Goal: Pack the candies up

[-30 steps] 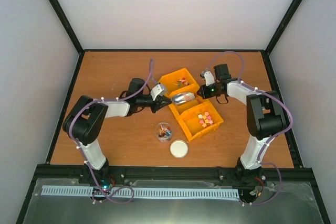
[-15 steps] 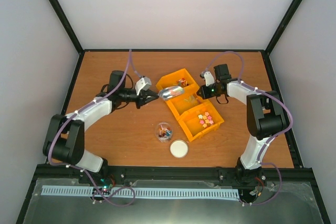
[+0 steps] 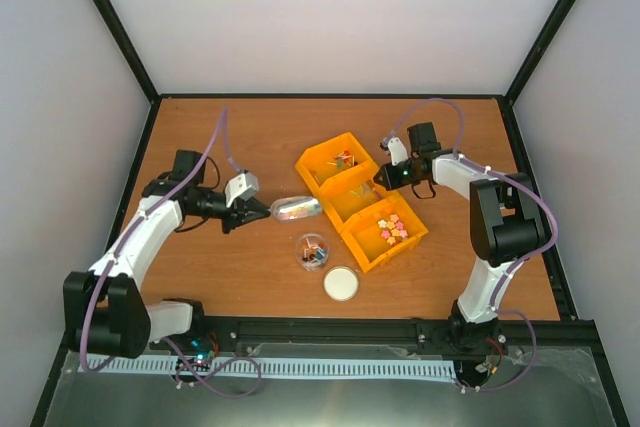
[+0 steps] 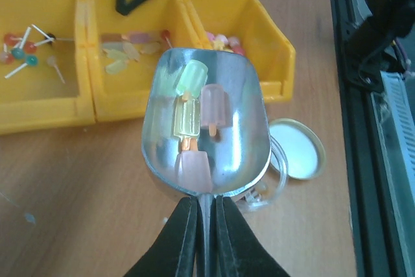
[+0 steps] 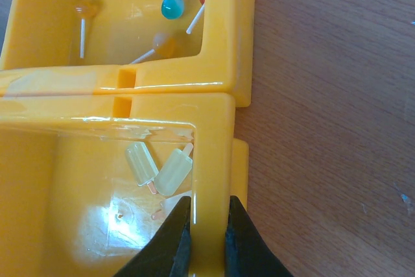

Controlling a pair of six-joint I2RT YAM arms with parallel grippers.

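My left gripper is shut on the handle of a metal scoop. The scoop holds a few popsicle-shaped candies, yellow-green and pink. It hovers over the table left of the yellow bins, just behind a clear jar with mixed candies inside. Small pink, yellow and orange candies lie in the nearest bin. My right gripper is shut on the wall of the middle yellow bin. A few popsicle candies lie inside that bin.
Three joined yellow bins run diagonally across the table's middle. The far one holds lollipops. The jar's white lid lies on the table near the jar.
My left arm has drawn the scoop away from over the bins, leftward and nearer, to just behind the jar. The right arm has not moved.
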